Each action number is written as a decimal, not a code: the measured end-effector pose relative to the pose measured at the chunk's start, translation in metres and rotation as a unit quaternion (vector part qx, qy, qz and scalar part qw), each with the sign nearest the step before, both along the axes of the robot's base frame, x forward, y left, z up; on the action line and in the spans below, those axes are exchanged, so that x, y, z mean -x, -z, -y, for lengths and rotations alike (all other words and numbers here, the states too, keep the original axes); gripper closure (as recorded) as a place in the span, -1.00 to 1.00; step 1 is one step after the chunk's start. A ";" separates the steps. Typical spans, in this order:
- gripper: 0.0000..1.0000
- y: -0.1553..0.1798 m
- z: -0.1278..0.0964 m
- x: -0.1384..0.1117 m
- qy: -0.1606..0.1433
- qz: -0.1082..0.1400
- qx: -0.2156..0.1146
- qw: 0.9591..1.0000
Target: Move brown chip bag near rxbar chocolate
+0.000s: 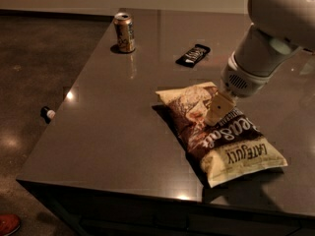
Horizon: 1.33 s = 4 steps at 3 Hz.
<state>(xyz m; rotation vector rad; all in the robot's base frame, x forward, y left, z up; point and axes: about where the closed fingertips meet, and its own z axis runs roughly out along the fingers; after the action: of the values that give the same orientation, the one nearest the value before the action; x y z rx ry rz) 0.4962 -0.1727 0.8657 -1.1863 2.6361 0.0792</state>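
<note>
The brown chip bag (221, 134) lies flat on the dark table (108, 122), right of centre, its cream ends pointing up-left and down-right. The rxbar chocolate (193, 55), a small black bar, lies farther back, a clear gap beyond the bag's upper end. My gripper (216, 113) comes down from the white arm (266, 48) at the upper right and sits on or just over the bag's upper middle. The arm hides part of the table behind it.
A gold drink can (125, 32) stands at the table's far left, left of the bar. The table's left edge runs diagonally and its front edge is close below the bag. A small dark object (47, 113) and a red item (7, 223) are on the floor at left.
</note>
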 end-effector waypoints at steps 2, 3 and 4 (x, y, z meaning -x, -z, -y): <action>0.87 -0.023 0.002 -0.015 -0.009 0.011 0.007 1.000; 1.00 -0.048 0.011 -0.046 -0.017 0.025 0.019 0.999; 1.00 -0.069 0.024 -0.080 -0.017 0.039 0.018 0.999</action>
<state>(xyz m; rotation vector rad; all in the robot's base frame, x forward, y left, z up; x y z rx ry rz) 0.5762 -0.1969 0.9345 -1.2220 2.5609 -0.0077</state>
